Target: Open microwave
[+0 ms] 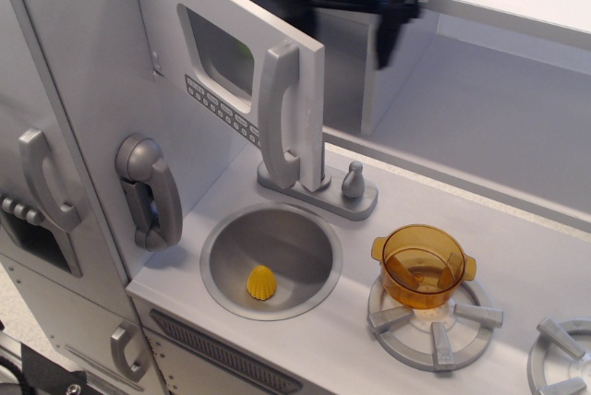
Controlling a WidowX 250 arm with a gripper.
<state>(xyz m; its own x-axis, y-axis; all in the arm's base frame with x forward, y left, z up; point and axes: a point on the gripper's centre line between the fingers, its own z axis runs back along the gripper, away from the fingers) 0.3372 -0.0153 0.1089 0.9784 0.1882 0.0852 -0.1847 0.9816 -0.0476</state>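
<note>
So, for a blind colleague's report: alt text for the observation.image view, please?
A grey toy microwave stands with its door swung open, the gripper hanging open just behind the door's top edge. Below, a yellow piece lies in the sink, and an orange pot sits on a burner.

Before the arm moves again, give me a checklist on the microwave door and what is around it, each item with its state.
1. Microwave door swung out from the cabinet: ok, it stands open.
2. Gripper free of the door handle: ok, it is up near the top edge, holding nothing.
3. Gripper open or shut: ok, fingers spread, though blurred.
4. Faucet base under the handle: cannot tell whether they touch.
5. Orange pot on its burner: ok, upright.
6. Yellow object in the sink: ok, well apart from the door.
</note>
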